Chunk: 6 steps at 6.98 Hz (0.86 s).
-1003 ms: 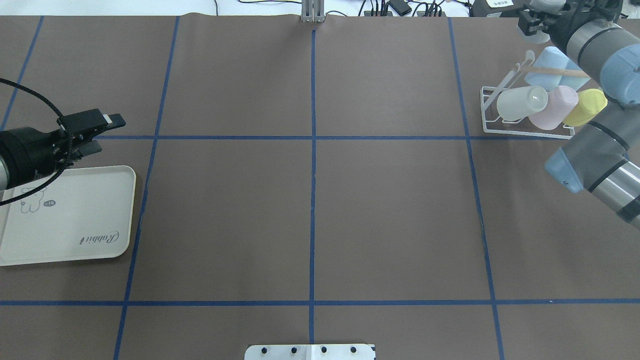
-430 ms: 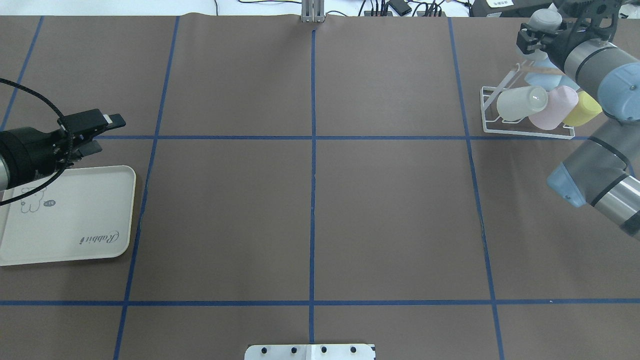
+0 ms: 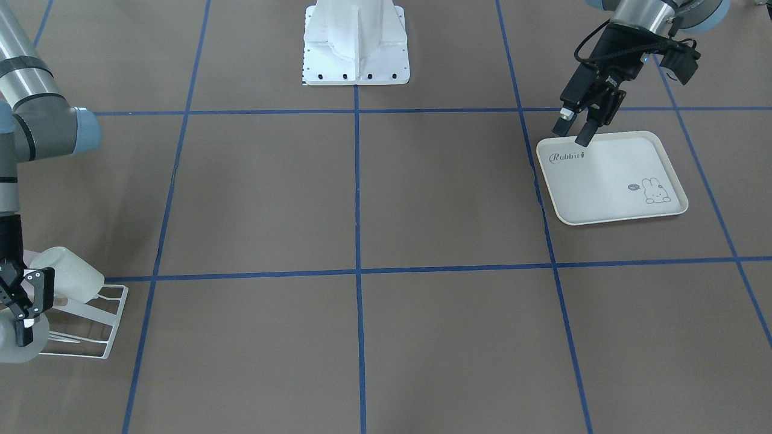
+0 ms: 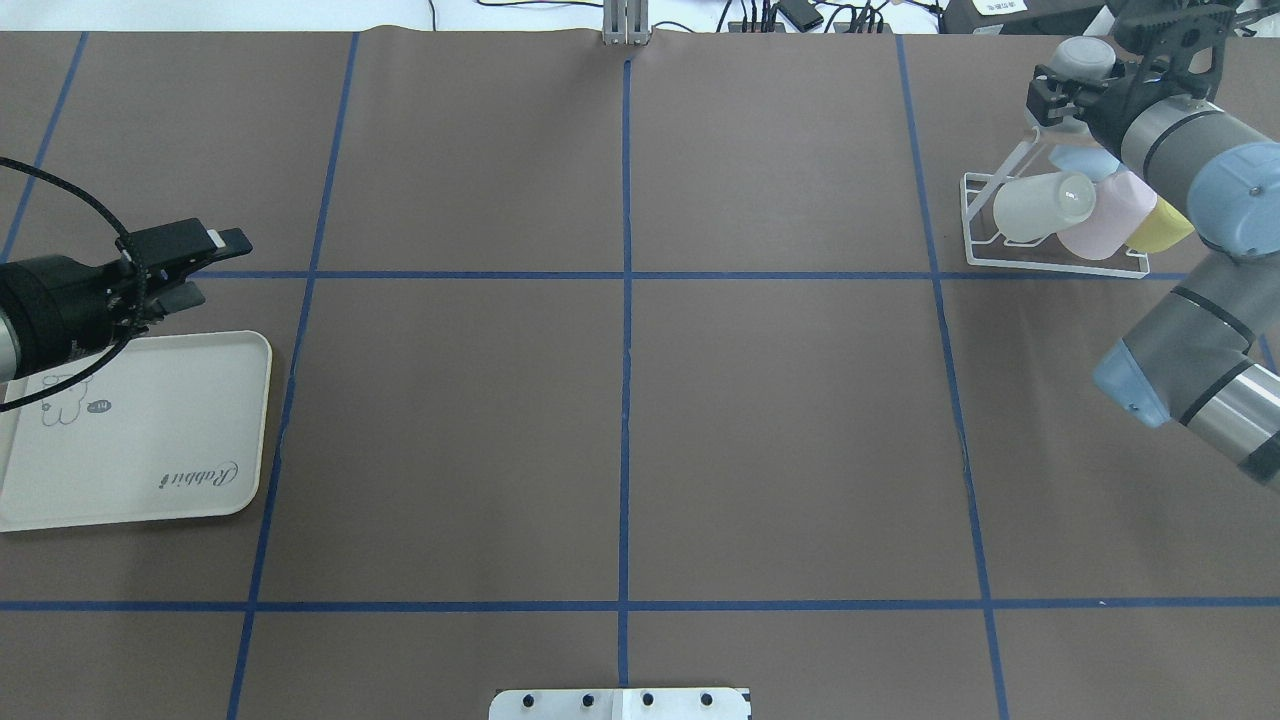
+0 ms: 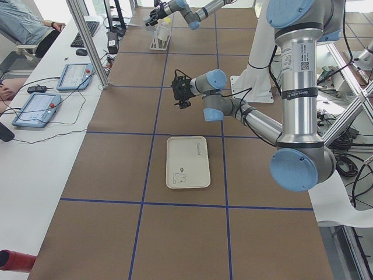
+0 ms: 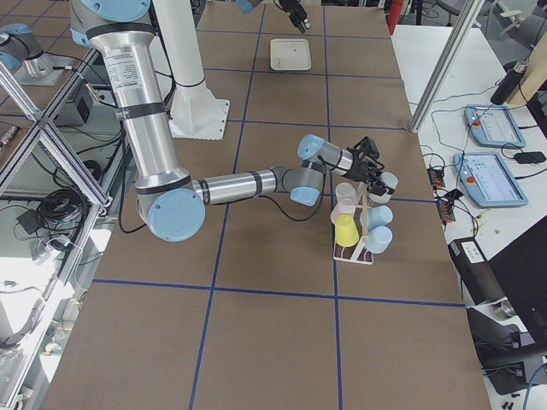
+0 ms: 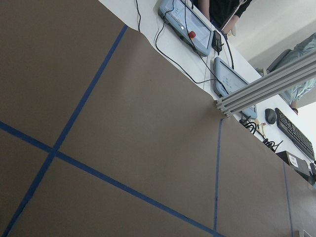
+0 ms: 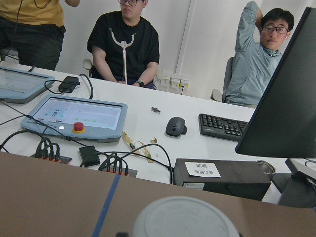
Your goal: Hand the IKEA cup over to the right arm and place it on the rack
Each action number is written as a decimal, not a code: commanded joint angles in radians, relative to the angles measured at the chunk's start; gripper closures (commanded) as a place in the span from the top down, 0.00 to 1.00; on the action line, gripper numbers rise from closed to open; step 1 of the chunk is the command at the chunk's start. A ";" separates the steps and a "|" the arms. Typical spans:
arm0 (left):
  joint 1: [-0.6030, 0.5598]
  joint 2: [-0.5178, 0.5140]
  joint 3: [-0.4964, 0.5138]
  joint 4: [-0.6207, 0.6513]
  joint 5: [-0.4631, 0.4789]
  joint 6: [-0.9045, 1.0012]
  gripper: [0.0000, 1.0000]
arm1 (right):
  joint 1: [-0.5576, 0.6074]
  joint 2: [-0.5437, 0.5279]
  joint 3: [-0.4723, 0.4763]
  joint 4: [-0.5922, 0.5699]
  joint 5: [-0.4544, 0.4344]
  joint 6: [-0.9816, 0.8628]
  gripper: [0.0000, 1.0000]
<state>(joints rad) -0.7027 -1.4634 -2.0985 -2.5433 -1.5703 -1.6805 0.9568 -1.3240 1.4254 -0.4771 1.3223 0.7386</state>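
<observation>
My right gripper point(image 4: 1068, 78) is shut on a pale grey IKEA cup point(image 4: 1084, 54) and holds it above the far end of the white wire rack point(image 4: 975, 215). In the front-facing view the held cup point(image 3: 15, 345) hangs at the left edge by the rack point(image 3: 111, 325). Its round base fills the bottom of the right wrist view point(image 8: 185, 217). White point(image 4: 1040, 205), pink point(image 4: 1105, 215), yellow point(image 4: 1160, 225) and partly hidden blue cups sit on the rack. My left gripper point(image 4: 213, 267) is open and empty above the far corner of the cream tray point(image 4: 200, 420).
The rabbit tray point(image 3: 603, 181) lies at the table's left side with nothing on it. Blue tape lines divide the brown table. The robot base plate point(image 4: 620, 703) is at the near edge. Operators, monitors and control tablets sit beyond the far edge.
My right arm has brought the grey cup nearer and lower over the rack, now covering most of the blue cup. The left arm has not moved.
</observation>
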 commanded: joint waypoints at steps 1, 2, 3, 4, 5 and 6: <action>0.000 -0.002 0.000 0.000 0.001 -0.001 1.00 | -0.009 -0.003 -0.002 0.000 0.000 -0.001 0.00; 0.000 0.000 0.000 0.000 0.001 -0.001 1.00 | -0.010 -0.001 -0.005 -0.001 -0.002 -0.001 0.37; 0.000 -0.002 0.000 0.000 0.001 -0.001 1.00 | -0.016 -0.003 -0.011 0.000 -0.002 -0.001 0.99; 0.000 -0.002 -0.002 0.000 0.000 -0.001 1.00 | -0.016 -0.004 -0.007 0.000 -0.002 -0.001 1.00; 0.000 -0.002 -0.002 0.000 0.000 -0.001 1.00 | -0.016 -0.004 0.001 0.000 -0.002 -0.001 1.00; 0.000 -0.002 -0.003 0.002 -0.002 0.005 1.00 | -0.016 -0.004 0.018 -0.001 0.008 -0.005 1.00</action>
<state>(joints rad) -0.7026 -1.4649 -2.1003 -2.5430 -1.5710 -1.6798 0.9407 -1.3281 1.4282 -0.4774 1.3229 0.7368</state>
